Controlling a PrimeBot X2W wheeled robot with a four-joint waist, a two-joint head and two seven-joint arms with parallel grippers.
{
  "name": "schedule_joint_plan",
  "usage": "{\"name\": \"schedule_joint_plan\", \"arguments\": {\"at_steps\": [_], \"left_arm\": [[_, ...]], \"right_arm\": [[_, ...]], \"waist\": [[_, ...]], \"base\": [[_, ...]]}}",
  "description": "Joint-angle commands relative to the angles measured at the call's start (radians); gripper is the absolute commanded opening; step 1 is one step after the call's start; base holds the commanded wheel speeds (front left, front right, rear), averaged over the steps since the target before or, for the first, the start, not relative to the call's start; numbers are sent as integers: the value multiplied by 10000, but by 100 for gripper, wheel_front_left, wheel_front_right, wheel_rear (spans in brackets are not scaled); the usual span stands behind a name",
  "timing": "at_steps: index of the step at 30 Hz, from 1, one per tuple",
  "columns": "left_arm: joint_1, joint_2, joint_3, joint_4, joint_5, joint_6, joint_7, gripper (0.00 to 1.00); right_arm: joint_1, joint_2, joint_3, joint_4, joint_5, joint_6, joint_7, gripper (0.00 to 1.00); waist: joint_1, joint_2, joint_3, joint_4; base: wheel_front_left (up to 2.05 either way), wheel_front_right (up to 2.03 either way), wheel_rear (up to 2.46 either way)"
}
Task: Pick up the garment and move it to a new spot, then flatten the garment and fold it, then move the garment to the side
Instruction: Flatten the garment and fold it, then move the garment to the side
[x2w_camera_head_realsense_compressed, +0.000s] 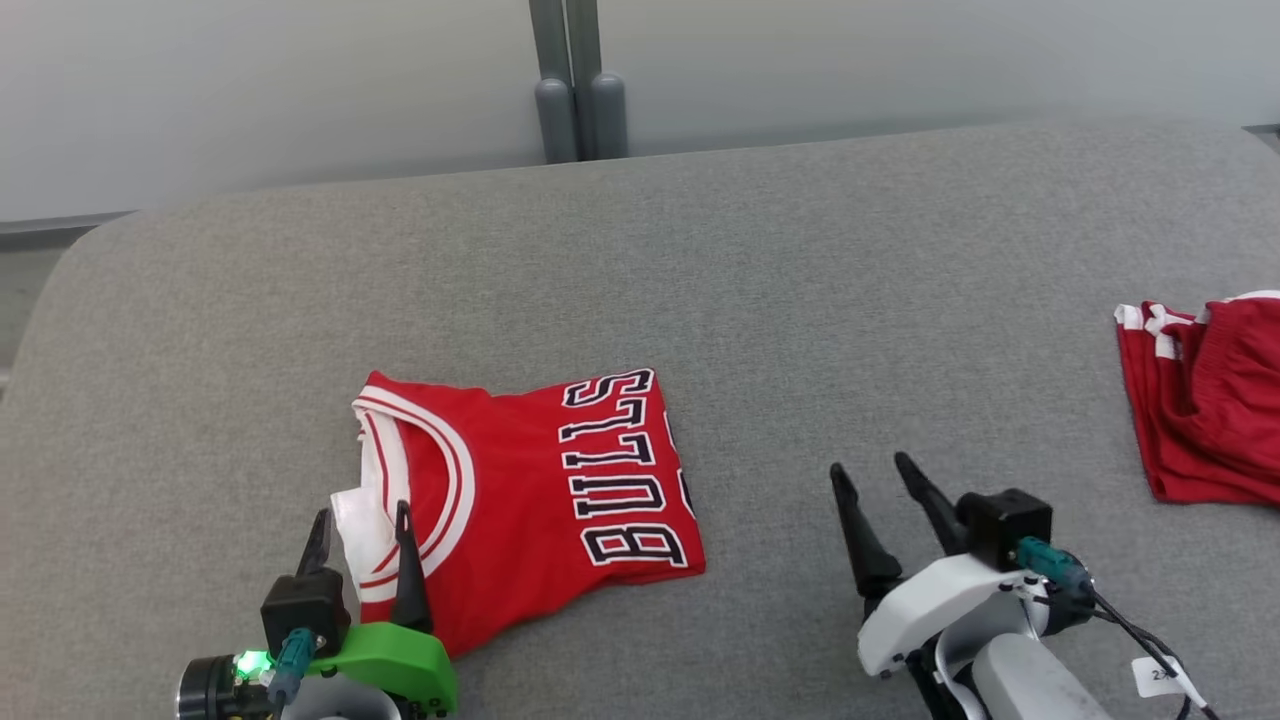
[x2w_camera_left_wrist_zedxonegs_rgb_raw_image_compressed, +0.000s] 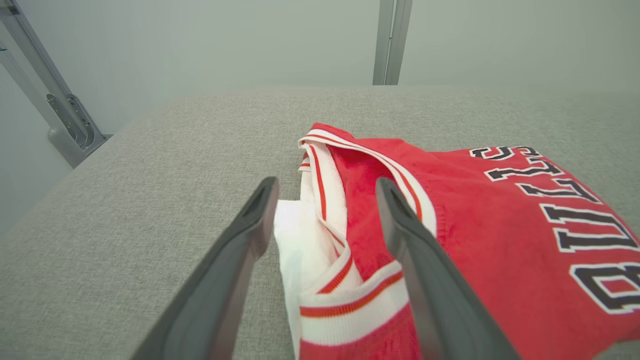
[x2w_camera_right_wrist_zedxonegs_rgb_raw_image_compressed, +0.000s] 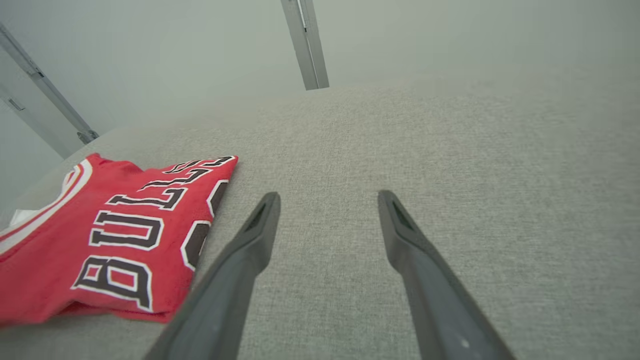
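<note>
Though the grey fabric-covered worktop (x2w_camera_head_realsense_compressed: 800, 300) spreads across most of the head view, the red garment (x2w_camera_head_realsense_compressed: 520, 480) takes up only its near left part. It is a jersey lying folded into a compact, fairly flat packet. By its look it is light, limp and probably slick. Its layers would likely slide and unfold if it were lifted by one ply, so pinching through all layers at both ends seems the safer hold. Its long axis appears to run across the robot, left to right, with the black lettering set crosswise to that.

A second red garment (x2w_camera_head_realsense_compressed: 1210, 400) lies well apart at the right edge.

The right gripper (x2w_camera_head_realsense_compressed: 869, 464) has its fingers spread wide above bare worktop, near the packet's right edge and apart from it. The left gripper (x2w_camera_head_realsense_compressed: 362, 512) is spread too, straddling the packet's left end, though I cannot tell whether it touches the cloth.

That end is the white-trimmed neckline (x2w_camera_head_realsense_compressed: 385, 470), so the jersey points toward the robot's left.
</note>
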Motion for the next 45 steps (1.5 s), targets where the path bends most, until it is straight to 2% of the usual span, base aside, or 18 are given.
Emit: {"name": "schedule_joint_plan", "arguments": {"at_steps": [1, 6, 16, 21, 26, 27, 28, 29, 36, 40, 45], "left_arm": [[-143, 40, -86, -24, -4, -49, 10, 100], [-249, 40, -309, -17, -6, 11, 10, 100], [-539, 38, -604, -185, -201, 99, 10, 100], [-622, 37, -696, -292, -328, 161, 10, 100], [-622, 35, -675, -364, -383, 207, 10, 100], [-647, 35, -677, -374, -403, 229, 10, 100], [-681, 35, -688, -388, -419, 254, 10, 100], [-710, 35, -693, -401, -445, 268, 10, 100], [-811, 37, -661, -406, -296, 239, 11, 100], [-722, 38, -541, -316, -165, 148, 11, 100], [-727, 38, -441, -197, -35, 53, 11, 100]], "right_arm": [[-208, -14, 218, 122, 109, 1, -30, 100], [-791, -12, 1089, 801, 587, 1, -30, 100], [-2329, -15, 1753, 2344, 1189, 1, -28, 100], [-2798, -17, 1901, 3313, 1205, 1, -30, 100], [-3052, -15, 2242, 4064, 1402, 1, -2, 100], [-3052, -9, 2337, 4165, 1452, 1, -1, 93], [-3084, -11, 2431, 4235, 1512, 1, 10, 30], [-3135, -8, 2487, 4232, 1547, 1, 11, 0], [-3219, -60, 2129, 3596, 1445, -11, -18, 0], [-2990, -30, 2013, 3203, 1554, -8, -28, 0], [-2791, -27, 2049, 2882, 1750, -8, -28, 0]], "waist": [[0, 0, 180, 352], [0, 0, 421, 1040], [0, 0, 1067, 2363], [0, 0, 1296, 2756], [0, 0, 1457, 2830], [0, 0, 1480, 2812], [0, 0, 1509, 2776], [0, 0, 1531, 2734], [0, 0, 1445, 1948], [0, 0, 1264, 1026], [0, 0, 1026, -470]], "base": [[0, 0, 0], [0, 0, 0], [0, 0, 0], [0, 0, 0], [0, 0, 0], [0, 0, 0], [0, 0, 0], [0, 0, 0], [0, 0, 0], [0, 0, 0], [0, 0, 0]]}}
